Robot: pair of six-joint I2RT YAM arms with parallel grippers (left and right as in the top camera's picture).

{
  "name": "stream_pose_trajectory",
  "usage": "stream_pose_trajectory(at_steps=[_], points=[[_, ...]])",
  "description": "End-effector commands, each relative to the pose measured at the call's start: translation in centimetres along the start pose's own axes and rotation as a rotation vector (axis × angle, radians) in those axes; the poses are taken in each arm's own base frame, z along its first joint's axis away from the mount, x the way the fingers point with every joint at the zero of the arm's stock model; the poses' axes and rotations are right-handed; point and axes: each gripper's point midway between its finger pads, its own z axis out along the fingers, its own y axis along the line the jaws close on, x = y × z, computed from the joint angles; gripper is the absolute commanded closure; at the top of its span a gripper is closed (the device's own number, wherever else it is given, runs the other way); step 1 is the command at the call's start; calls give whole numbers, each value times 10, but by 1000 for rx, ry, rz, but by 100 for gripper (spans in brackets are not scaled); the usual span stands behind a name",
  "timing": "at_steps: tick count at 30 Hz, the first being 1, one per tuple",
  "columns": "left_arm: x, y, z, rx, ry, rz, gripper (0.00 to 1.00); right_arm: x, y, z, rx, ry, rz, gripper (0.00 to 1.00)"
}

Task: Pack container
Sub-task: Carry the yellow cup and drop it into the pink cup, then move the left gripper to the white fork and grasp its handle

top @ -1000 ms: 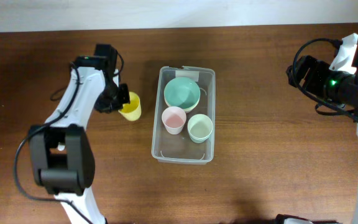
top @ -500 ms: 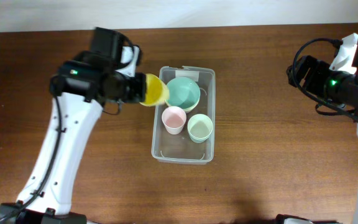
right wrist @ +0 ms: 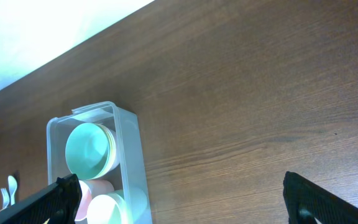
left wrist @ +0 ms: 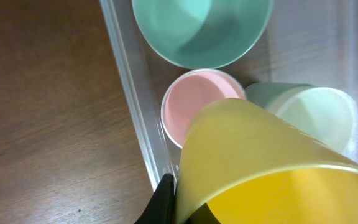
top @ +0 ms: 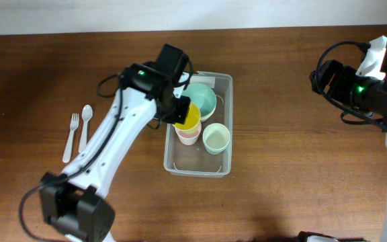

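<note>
The clear plastic container (top: 198, 164) sits mid-table and holds a teal bowl (top: 199, 101), a pink cup (top: 189, 134) and a pale green cup (top: 216, 138). My left gripper (top: 179, 113) is shut on a yellow cup (top: 187, 117) and holds it inside the container's left side, just above the pink cup. In the left wrist view the yellow cup (left wrist: 266, 168) fills the lower frame over the pink cup (left wrist: 197, 102), beside the container wall (left wrist: 132, 106). My right gripper (right wrist: 179, 214) is open and empty, high over the right of the table, far from the container (right wrist: 129, 155).
A white plastic fork (top: 70, 137) and a white spoon (top: 85, 126) lie on the wooden table to the left of the container. The right arm's body (top: 371, 87) sits at the right edge of the table.
My left arm has carried the yellow cup rightwards from the table's left, over the container's rim, and up above the pink cup. The fork and spoon are now uncovered. The right arm has not moved.
</note>
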Motion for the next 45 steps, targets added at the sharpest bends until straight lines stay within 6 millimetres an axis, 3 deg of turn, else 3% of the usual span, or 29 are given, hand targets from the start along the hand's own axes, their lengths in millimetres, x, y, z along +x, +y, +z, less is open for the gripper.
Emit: stream_pose_trajectory(at_steps=[1, 2, 3, 4, 5, 8, 11, 16, 17, 19, 21, 26, 28, 29, 39, 45], points=[[8, 2, 29, -28, 80, 23, 99, -4, -2, -4, 9, -18, -9, 1], [8, 2, 33, -30, 89, 23, 94, -4, -2, -4, 9, -18, -9, 1], [7, 2, 36, -32, 92, 22, 86, -4, -2, -4, 9, -18, -9, 1], [4, 3, 38, -32, 83, 21, 72, -4, -2, -4, 9, -18, -9, 1], [1, 4, 38, -33, 72, 19, 66, -4, -2, -4, 9, -18, -9, 1], [-8, 5, 28, -32, 37, 13, 60, -4, -2, -4, 9, -18, -9, 1], [-15, 19, 1, -77, 11, -6, 57, -4, -2, -4, 9, -18, -9, 1], [-20, 76, -57, -244, -42, -93, 55, -4, -2, -4, 9, -18, -9, 1], [-19, 88, -65, -273, -51, -125, 51, -4, -2, -4, 9, -18, -9, 1], [-12, 121, -76, -324, -48, -195, 41, -4, -2, -4, 9, -18, -9, 1], [-3, 148, -77, -345, -21, -259, 36, -4, -2, -4, 9, -18, -9, 1], [16, 222, -61, -384, 20, -441, 27, -4, -2, -4, 9, -18, -9, 1], [26, 247, -48, -375, 51, -469, 26, -4, -2, -4, 9, -18, -9, 1], [36, 260, -32, -315, 97, -453, 26, -4, -2, -4, 9, -18, -9, 1], [93, 308, 49, -195, 382, -457, 29, -4, -2, -4, 9, -18, -9, 1], [113, 321, 82, -162, 471, -473, 40, -4, -2, -4, 9, -18, -9, 1]])
